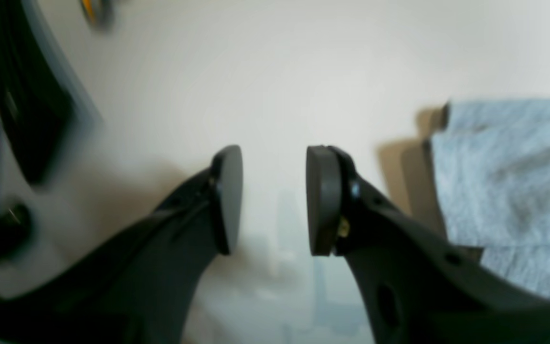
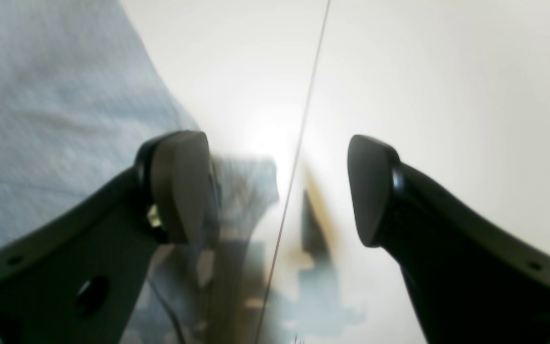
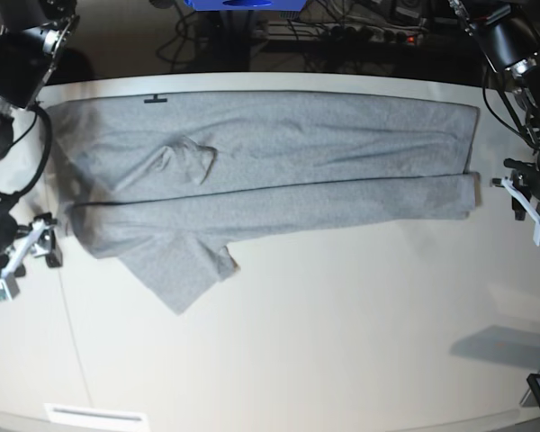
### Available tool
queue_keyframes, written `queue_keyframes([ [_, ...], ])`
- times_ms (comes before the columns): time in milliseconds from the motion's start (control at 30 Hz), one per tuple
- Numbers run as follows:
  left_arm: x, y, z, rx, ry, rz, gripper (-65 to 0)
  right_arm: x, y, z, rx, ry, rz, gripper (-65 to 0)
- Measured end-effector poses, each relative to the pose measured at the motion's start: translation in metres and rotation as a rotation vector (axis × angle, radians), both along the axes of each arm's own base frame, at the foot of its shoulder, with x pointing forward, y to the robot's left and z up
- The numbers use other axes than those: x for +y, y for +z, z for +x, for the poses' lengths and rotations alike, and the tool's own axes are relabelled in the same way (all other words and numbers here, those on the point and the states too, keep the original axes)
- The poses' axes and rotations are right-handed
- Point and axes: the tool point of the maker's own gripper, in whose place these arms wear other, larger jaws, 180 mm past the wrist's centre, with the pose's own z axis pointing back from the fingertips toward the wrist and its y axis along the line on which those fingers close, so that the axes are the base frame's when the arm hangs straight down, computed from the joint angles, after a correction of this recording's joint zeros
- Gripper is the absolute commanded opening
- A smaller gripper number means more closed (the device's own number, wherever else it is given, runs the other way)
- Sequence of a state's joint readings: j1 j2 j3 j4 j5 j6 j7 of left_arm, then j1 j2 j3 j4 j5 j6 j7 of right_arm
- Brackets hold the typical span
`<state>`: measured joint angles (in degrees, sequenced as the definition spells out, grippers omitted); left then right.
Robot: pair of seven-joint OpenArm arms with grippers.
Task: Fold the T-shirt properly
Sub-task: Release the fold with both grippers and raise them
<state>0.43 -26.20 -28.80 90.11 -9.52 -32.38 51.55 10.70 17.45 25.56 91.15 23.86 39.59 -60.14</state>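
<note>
Heather-grey cotton T-shirt [image 3: 270,166] lies across the white table's [image 3: 342,333] far side, folded lengthwise once, one sleeve sticking out. Left gripper [image 1: 274,200] and right gripper [image 2: 275,188] both gape empty beside it. Sleeve and crosswise folds remain.

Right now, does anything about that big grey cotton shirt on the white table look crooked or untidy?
Yes. One short sleeve of the heather-grey cotton T-shirt sticks out below the folded band, and a bunched wrinkle sits nearby.
</note>
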Motion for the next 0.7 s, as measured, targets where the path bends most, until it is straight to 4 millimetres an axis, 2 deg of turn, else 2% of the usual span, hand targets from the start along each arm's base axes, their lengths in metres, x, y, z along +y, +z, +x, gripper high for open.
queue_keyframes([
  [67, 0.008, 0.006, 0.001, 0.001, 0.032, 0.019, -42.3, 0.025, 0.012, 0.018, -0.016, 0.087, -0.029, -21.5],
  [133, 0.008, 0.005, -0.001, 0.008, 0.034, 0.022, -42.3, 0.061, 0.02, 0.032, -0.044, 0.191, -0.03, -21.5],
  [200, 0.004, 0.002, -0.003, 0.021, 0.02, 0.022, -42.3, 0.097, 0.016, 0.039, -0.029, 0.31, -0.03, -21.6],
  [267, 0.001, 0.004, -0.003, 0.013, 0.012, 0.027, -42.3, 0.12, 0.004, 0.051, 0.013, 0.352, -0.009, -21.9],
  [333, -0.002, 0.003, -0.005, 0.011, 0.004, 0.024, -42.3, 0.134, -0.004, 0.065, 0.017, 0.353, 0.074, -21.6],
  [400, -0.002, -0.002, -0.009, 0.028, 0.007, 0.02, -42.3, 0.139, -0.019, 0.069, 0.058, 0.339, 0.122, -20.9],
  [467, -0.001, -0.004, -0.011, 0.036, 0.013, 0.022, -42.3, 0.141, -0.036, 0.072, 0.112, 0.32, 0.157, -16.4],
  [567, -0.002, -0.003, -0.009, 0.029, 0.009, 0.019, -42.3, 0.146, -0.045, 0.082, 0.14, 0.315, 0.202, -7.8],
  [700, -0.001, -0.002, -0.009, 0.029, 0.009, 0.021, -42.3, 0.167, -0.049, 0.093, 0.134, 0.346, 0.244, -6.8],
])
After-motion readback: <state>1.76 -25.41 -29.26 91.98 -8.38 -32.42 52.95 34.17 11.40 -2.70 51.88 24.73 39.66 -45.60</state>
